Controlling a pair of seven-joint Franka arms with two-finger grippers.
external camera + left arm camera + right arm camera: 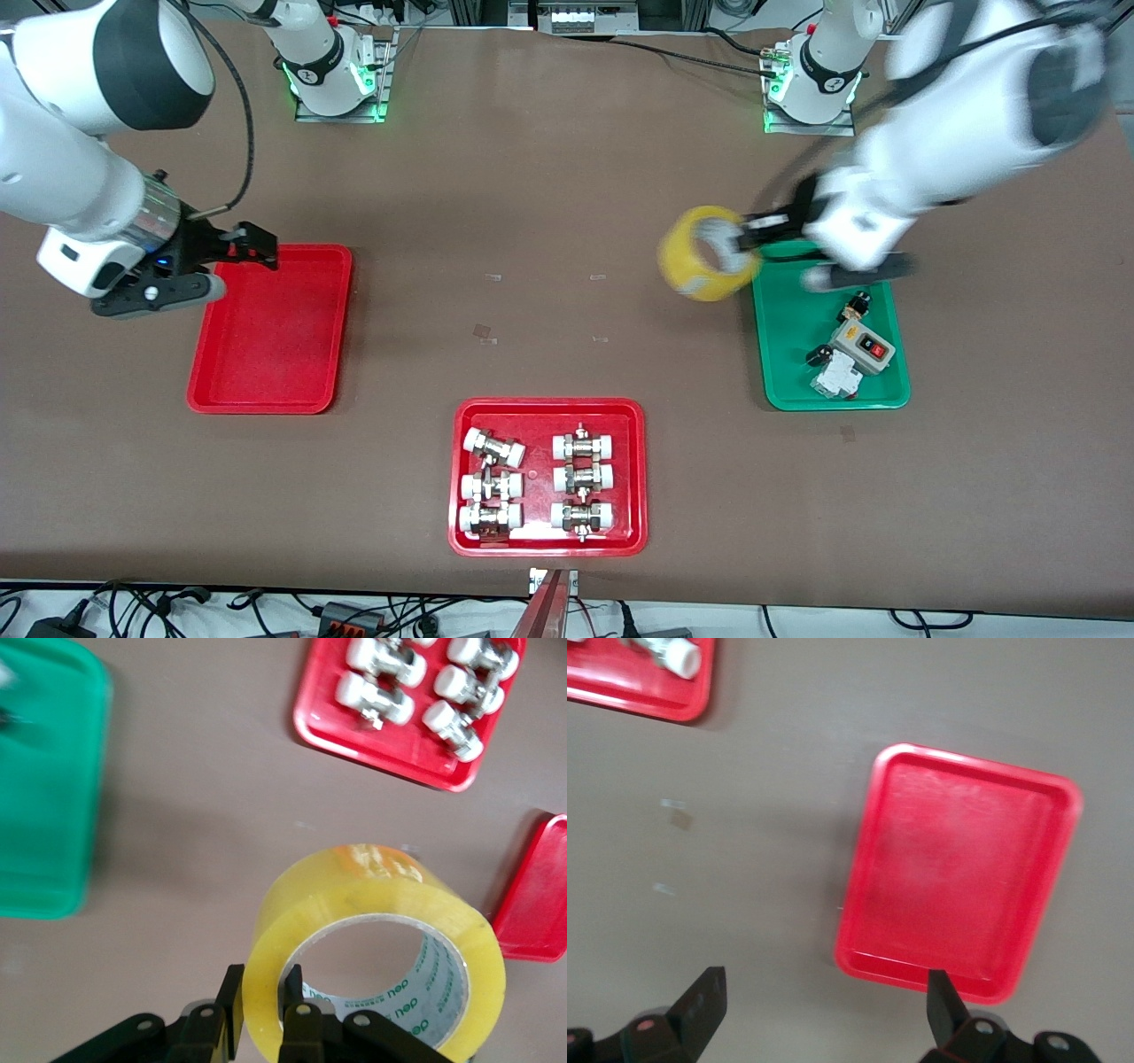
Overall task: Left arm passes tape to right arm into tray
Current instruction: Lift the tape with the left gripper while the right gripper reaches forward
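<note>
Red plastic lies nearest the front camera: a tray of fittings (547,477) holding white-capped metal fittings (493,448) in two columns. Farther from the camera, toward the right arm's end of the brown bench (532,177), sits the plain red tray (270,330), with nothing in it. Toward the left arm's end lies a green tray (788,328) with a grey switch box (861,346) and small parts.

Up in the air, the left gripper (753,235) holds the tape (707,253) over bare bench just beside the green tray's edge. In the left wrist view its black fingers (297,1014) pinch the roll's wall, one inside the pale core and one outside, with the roll's hole facing the wrist camera.

At the other end, the right gripper (235,266) hangs over the edge of the plain red tray that lies farthest from the camera, its fingers spread wide with nothing between them.
</note>
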